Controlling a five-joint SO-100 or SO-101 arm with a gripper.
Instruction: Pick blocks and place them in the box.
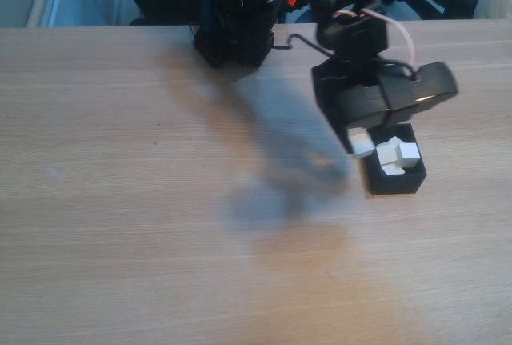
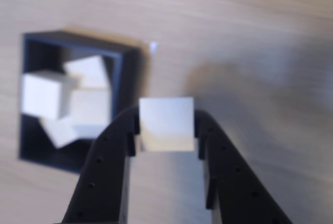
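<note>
On the light wooden worktop (image 1: 120, 225), near its right side in the fixed view, the small black box (image 1: 395, 181) is being shown with its open top facing up. Several white cubes (image 1: 398, 156) are being held inside it, lying at different angles and partly stacked on one another; in the wrist view four cubes in the box (image 2: 78, 102) are being made out, one of them (image 2: 42, 95) sitting higher than the rest, though the blur is making an exact count uncertain.

One more white cube (image 2: 166, 123) is being gripped between the two black fingers of the gripper (image 2: 166, 130), with the jaws clenched on its left and right faces. In the wrist view this held cube is being seen just beside the box's right wall (image 2: 127, 78), over bare wood and outside the box. In the fixed view the same cube (image 1: 362, 146) is being seen at the lower end of the gripper (image 1: 362, 150), just beside the box's upper-left corner. It is being held clear of the worktop.

The black arm (image 1: 352, 41) is being seen reaching down from the far edge of the worktop, with white cables (image 1: 400, 33) running along it, and a soft grey shadow (image 1: 280, 169) is being cast on the wood to the left of the box.
</note>
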